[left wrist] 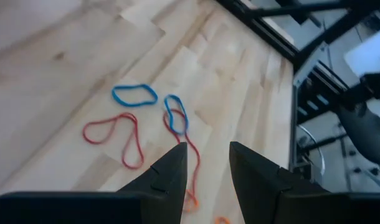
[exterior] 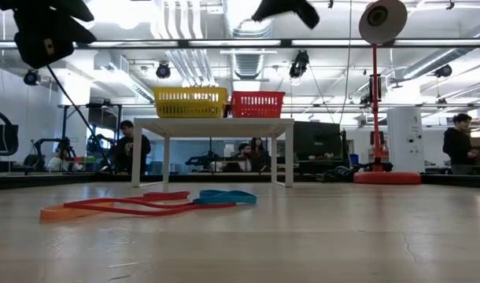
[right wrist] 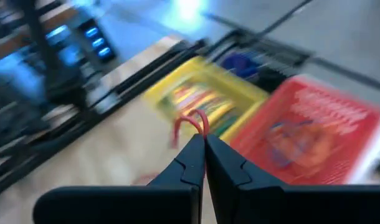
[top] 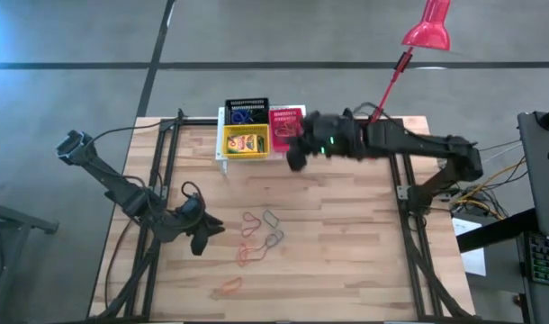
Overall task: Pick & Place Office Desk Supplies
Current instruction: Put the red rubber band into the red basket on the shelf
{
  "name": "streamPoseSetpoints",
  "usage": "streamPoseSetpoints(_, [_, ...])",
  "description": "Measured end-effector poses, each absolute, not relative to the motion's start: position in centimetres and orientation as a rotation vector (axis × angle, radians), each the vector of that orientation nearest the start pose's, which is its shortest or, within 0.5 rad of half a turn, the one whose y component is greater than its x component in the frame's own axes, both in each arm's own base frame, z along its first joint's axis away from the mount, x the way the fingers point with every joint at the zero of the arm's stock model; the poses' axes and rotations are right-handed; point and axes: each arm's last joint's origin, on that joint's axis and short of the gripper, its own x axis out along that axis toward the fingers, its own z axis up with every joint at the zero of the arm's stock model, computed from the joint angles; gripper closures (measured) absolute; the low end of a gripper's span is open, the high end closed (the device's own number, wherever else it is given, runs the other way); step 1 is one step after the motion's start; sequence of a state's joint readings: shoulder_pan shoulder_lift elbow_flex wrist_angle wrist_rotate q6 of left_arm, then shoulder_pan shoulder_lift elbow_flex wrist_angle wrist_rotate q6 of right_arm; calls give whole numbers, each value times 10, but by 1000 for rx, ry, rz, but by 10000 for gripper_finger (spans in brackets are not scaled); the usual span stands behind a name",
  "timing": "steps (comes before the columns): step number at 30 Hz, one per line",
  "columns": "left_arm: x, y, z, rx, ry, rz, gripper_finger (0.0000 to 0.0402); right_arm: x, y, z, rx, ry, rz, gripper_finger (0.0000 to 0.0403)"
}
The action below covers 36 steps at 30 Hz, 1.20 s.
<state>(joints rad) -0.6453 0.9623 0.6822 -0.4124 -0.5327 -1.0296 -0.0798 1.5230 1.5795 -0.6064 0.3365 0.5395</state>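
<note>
My right gripper [right wrist: 204, 149] is shut on a red rubber band [right wrist: 191, 123] in the air beside the baskets. It also shows in the high view [top: 296, 157]. Three mesh baskets stand on a white stand [exterior: 212, 126]: black [top: 247, 110], yellow [top: 246, 140] holding crayon boxes [right wrist: 199, 102], and red [top: 286, 122]. Several loose rubber bands, red [left wrist: 114, 134] and blue [left wrist: 134, 94], lie flat on the table [top: 261, 232]. My left gripper [left wrist: 207, 163] hangs open and empty above them, at the table's left [top: 196, 232]. My right gripper pinches the red rubber band between its two shut fingertips. A small loop of the band [right wrist: 196, 119] stands out beyond the fingertips. The band is lifted clear of the table, in front of the yellow and red baskets.
A red desk lamp [top: 427, 29] stands at the table's far right, its base in the low view [exterior: 385, 177]. An orange band [top: 228, 288] lies near the front edge. Black frame rails [top: 157, 171] run along both table sides. People sit in the room behind.
</note>
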Motion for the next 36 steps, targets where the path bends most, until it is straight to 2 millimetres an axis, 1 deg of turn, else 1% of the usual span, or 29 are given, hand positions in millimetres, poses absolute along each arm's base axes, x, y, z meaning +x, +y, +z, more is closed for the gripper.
streamPoseSetpoints(4, [165, -101, 251, -615, 532, 229, 277, 327, -83, 385, 446, 420, -673, 394])
streamPoseSetpoints(8, [167, -96, 252, -622, 519, 256, 277, 329, -121, 367, 473, 450, -786, 394])
streamPoseSetpoints(10, [169, -94, 252, -625, 509, 273, 277, 332, -134, 358, 483, 470, -823, 394])
streamPoseSetpoints(12, [170, -92, 252, -634, 498, 284, 277, 337, -143, 348, 491, 495, -846, 394])
streamPoseSetpoints(15, [173, -88, 253, -646, 484, 301, 277, 346, -149, 331, 525, 530, -869, 394])
streamPoseSetpoints(18, [174, -86, 253, -653, 477, 317, 277, 355, -151, 316, 548, 562, -879, 394])
streamPoseSetpoints(22, [175, -84, 253, -678, 470, 333, 277, 364, -152, 301, 618, 599, -840, 394])
streamPoseSetpoints(30, [175, -84, 253, -703, 466, 340, 277, 366, -153, 296, 709, 622, -781, 390])
streamPoseSetpoints(32, [175, -84, 253, -703, 466, 340, 277, 365, -154, 296, 723, 631, -764, 379])
streamPoseSetpoints(36, [175, -84, 253, -707, 465, 341, 277, 359, -154, 292, 743, 709, -763, 339])
